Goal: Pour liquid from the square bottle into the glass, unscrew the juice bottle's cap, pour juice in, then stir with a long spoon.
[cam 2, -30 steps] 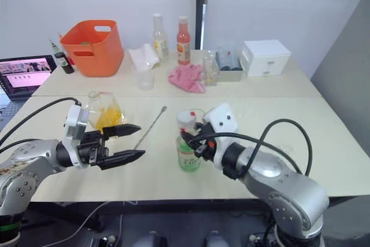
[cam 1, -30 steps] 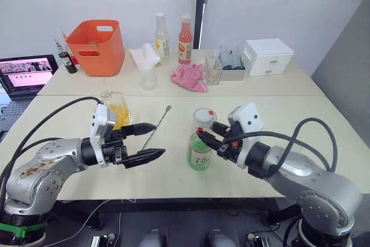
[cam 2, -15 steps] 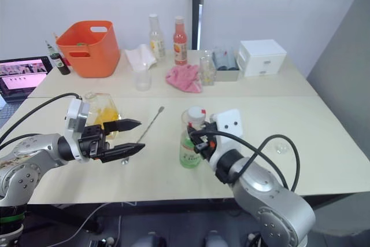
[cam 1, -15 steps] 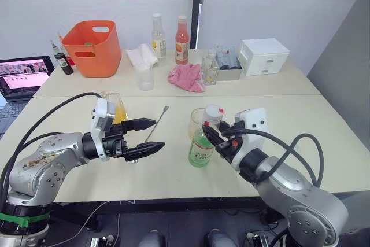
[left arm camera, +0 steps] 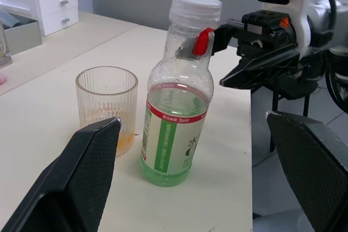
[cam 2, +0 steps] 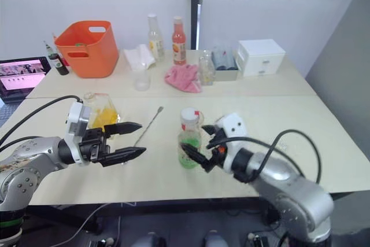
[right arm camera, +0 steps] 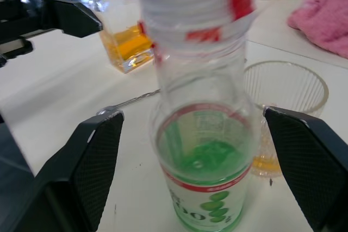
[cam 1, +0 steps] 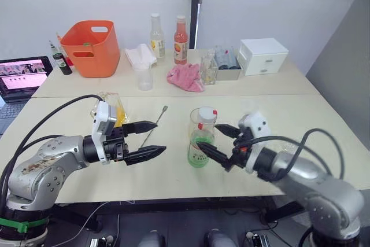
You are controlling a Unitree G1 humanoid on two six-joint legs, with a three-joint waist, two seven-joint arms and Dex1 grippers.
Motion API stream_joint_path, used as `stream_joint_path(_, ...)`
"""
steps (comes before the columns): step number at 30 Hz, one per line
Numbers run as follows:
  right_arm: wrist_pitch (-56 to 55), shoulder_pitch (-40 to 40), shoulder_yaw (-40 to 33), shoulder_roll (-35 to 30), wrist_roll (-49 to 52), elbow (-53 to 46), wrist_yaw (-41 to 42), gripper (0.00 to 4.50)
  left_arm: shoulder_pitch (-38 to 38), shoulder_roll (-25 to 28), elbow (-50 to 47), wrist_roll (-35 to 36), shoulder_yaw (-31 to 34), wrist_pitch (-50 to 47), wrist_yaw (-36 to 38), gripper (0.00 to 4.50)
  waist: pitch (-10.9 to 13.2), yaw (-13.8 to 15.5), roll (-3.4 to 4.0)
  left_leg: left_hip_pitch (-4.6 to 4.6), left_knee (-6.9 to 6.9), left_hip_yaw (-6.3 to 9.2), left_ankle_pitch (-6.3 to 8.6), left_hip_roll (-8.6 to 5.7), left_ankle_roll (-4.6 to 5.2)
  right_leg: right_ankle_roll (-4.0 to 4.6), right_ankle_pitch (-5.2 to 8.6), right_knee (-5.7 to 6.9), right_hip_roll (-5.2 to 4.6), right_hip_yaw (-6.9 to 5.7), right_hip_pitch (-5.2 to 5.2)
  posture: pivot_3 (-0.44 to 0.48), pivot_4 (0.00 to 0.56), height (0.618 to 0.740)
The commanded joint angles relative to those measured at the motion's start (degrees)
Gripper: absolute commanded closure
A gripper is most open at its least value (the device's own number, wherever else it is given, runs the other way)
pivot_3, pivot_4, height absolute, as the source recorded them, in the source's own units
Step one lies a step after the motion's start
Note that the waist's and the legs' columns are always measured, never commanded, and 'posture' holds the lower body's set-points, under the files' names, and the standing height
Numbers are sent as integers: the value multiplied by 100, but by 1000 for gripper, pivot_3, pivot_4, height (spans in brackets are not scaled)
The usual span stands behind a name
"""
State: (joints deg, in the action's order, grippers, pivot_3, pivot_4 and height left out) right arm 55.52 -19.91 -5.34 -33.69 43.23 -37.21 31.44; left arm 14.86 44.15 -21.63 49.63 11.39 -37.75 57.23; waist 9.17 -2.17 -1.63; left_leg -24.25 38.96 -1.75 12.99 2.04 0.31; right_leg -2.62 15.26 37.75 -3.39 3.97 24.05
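— Right gripper (cam 1: 215, 140)?
— Jaws spread wide, holding nothing. Moving just beside the juice bottle (cam 1: 200, 140), fingers pointed at its body, not touching.

— And the left gripper (cam 1: 149, 139)?
— Also gaping wide and empty, hovering above the worktop (cam 1: 173, 172) toward its front edge, well apart from the bottle.

— Bottle itself?
— Upright near the middle of the front worktop, some green liquid in the lower part, green-and-white label, cap (left arm camera: 195, 8) on, white with a red tab.

— Glass (left arm camera: 106, 107)?
— Just beside the bottle, on its far side, upright, ribbed, a little orange liquid at the bottom.

— Square bottle (cam 1: 115, 110)?
— Behind the left gripper, toward the left edge, holding yellow-orange liquid.

— Spoon (cam 1: 156, 125)?
— Flat on the worktop between square bottle and glass, lying slantwise, touched by neither gripper.
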Motion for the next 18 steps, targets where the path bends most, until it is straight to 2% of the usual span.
stream_joint_path(1, -1075, -532, 244, -632, -263, 1184, 1904, 50, 89, -57, -86, 85, -8, 9, 16, 0, 1, -3, -1, 0, 0, -8, 0, 0, 0, 0, 0, -1, 1, -1, 0, 0, 150, 715)
stream_joint_path(3, -1740, -1025, 677, -829, -684, 1974, 2734, 50, 127, -74, -69, 74, -36, 1, 29, 0, 1, -14, -1, -1, -4, -14, 0, 2, 0, 0, 0, -3, 3, -1, 2, 0, 150, 715)
stream_joint_path(7, -2583, -2008, 1207, -633, -1176, 3383, 3760, 50, 203, -82, -47, 74, -52, -10, 14, 0, 1, -40, -2, -2, -6, -17, 0, 4, 0, 1, -1, -2, 6, 2, 9, 0, 150, 715)
stream_joint_path(10, -2801, -2404, 1391, -412, -1237, 3919, 4275, 50, 153, -46, -107, 48, -39, -10, -5, 0, 2, -14, -3, -7, -8, -14, 0, 4, 0, 1, -1, -5, 4, 0, 10, 0, 150, 715)
stream_joint_path(14, -2941, -2605, 1448, -149, -1309, 4206, 4537, 50, 91, -19, -205, 95, 16, -40, -51, 0, 2, 48, -3, -13, -6, -2, 1, 0, 1, 0, -1, -7, -3, -1, 11, 0, 150, 715)
stream_joint_path(18, -2944, -2628, 1378, -34, -1305, 4318, 4650, 1223, 58, 31, -251, 119, 89, -60, -92, 0, 2, 111, -3, -9, -4, 9, 1, 1, 0, 1, -2, 1, -4, -1, 11, 0, 150, 715)
